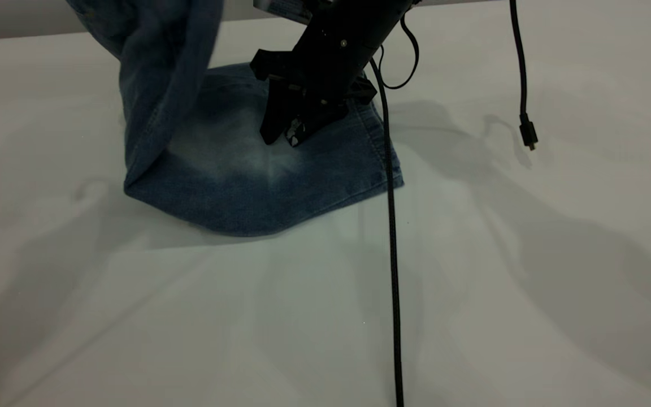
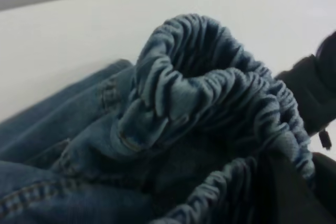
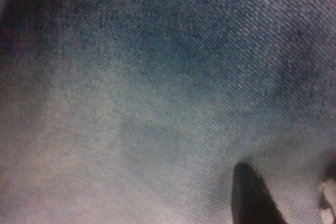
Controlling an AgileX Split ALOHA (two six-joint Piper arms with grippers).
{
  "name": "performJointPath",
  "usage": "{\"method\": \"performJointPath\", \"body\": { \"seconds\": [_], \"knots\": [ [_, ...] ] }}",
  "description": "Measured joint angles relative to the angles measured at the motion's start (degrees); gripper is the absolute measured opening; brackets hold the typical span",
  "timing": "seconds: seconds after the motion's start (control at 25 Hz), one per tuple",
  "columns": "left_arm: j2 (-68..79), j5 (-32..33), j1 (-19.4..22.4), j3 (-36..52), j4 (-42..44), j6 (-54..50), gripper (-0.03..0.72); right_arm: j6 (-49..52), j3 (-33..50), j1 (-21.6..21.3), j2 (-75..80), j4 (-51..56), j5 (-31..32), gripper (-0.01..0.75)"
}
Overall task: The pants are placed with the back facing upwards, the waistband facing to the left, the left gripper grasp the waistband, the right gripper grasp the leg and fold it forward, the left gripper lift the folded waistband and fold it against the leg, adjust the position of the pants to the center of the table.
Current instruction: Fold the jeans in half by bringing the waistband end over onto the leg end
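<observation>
Pants [image 1: 235, 169]: blue denim, folded, lying on the white table [image 1: 529, 282] toward its far left; one part is raised and hangs up out of the exterior view's top left. Leg [image 1: 246, 158]: flat, pale fade uppermost. Right gripper [image 1: 283, 133]: tips pressed down on the faded leg, fingers part open; whether they pinch cloth cannot be told. Waistband [image 2: 210, 82]: ruched elastic, bunched and lifted before the left wrist camera. Left gripper: its fingers cannot be made out. Black cable [image 1: 391, 237]: hangs across the table.
</observation>
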Motion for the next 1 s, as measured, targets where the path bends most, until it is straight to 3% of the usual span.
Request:
{"method": "performJointPath", "body": {
  "seconds": [0.28,1.0],
  "knots": [
    [1.62,-2.05,-1.36,-0.02,-5.34,6.28,0.102,0.03,0.16,-0.88,-1.73,-3.51,1.05,0.248],
    [5.45,-2.14,-1.36,-0.02,-7.07,11.25,0.102,0.48,-0.06,-8.00,-14.35,-5.47,-0.95,0.248]
  ]
}}
